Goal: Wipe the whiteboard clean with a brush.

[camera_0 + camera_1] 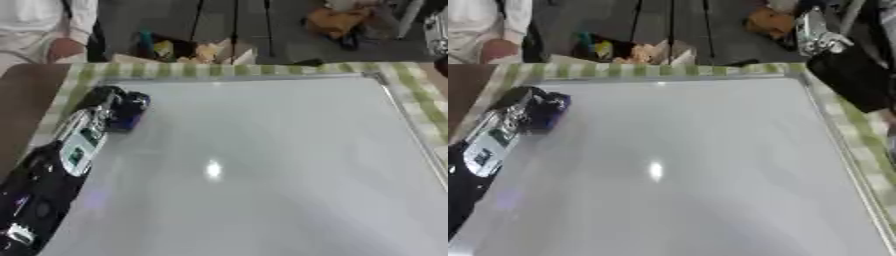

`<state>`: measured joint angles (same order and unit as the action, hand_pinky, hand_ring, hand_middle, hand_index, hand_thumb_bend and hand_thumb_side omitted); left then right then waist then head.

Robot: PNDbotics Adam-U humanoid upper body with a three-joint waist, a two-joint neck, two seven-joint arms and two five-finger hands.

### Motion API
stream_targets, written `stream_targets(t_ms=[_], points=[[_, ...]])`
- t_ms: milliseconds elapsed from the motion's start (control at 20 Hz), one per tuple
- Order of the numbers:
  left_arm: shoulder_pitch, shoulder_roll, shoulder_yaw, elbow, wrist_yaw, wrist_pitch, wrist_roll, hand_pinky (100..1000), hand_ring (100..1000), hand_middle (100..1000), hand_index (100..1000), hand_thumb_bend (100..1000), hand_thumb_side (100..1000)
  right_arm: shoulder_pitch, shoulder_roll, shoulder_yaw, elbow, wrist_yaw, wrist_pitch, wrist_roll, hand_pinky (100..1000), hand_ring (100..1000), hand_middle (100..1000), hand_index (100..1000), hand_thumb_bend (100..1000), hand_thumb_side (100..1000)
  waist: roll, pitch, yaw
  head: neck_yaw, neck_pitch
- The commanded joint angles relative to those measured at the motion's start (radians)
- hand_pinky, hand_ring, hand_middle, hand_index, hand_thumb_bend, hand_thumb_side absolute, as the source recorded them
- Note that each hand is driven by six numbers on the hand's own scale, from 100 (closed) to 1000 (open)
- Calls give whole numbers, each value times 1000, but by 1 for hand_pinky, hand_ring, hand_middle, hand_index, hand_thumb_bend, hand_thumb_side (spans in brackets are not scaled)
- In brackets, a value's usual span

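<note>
Both views are soft and blurred throughout. The glossy white rectangular whiteboard (262, 165) carries one small bright glare spot (213, 169) near its middle; overhead light falls evenly, and faint shadow dims its lower left corner.

Beyond the table's far edge I see dark grey floor (289, 45). A green-striped cloth (219, 70) covers the brown table (22, 100). Cardboard box (223, 52) with coloured clutter sits just past the far edge.

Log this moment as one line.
left hand: on dark blue brush, far-left corner of whiteboard | right arm: raised past far-right corner | board: no marks seen
</note>
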<state>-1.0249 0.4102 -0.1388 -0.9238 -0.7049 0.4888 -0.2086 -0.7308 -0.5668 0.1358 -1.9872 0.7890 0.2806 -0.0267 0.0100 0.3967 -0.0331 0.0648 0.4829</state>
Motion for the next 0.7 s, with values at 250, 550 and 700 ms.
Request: stream_targets(t_ms=[250, 550, 700], points=[[42, -56, -60, 14, 22, 4, -17, 132, 302, 485, 776, 100, 773, -16, -10, -11, -13, -1, -1, 1, 829, 872, 836, 837, 100, 1000, -8, -9, -3, 3, 6], [46, -56, -92, -3, -45, -30, -26, 138, 306, 489, 774, 100, 764, -14, -9, -12, -13, -3, 0, 0, 829, 871, 835, 837, 100, 1000, -8, -10, -1, 3, 6], [49, -53, -106, -13, -94, -52, -30, 139, 308, 491, 774, 100, 762, -13, -9, -12, -13, -4, 0, 0, 830, 870, 835, 837, 100, 1000, -7, -11, 0, 2, 8]])
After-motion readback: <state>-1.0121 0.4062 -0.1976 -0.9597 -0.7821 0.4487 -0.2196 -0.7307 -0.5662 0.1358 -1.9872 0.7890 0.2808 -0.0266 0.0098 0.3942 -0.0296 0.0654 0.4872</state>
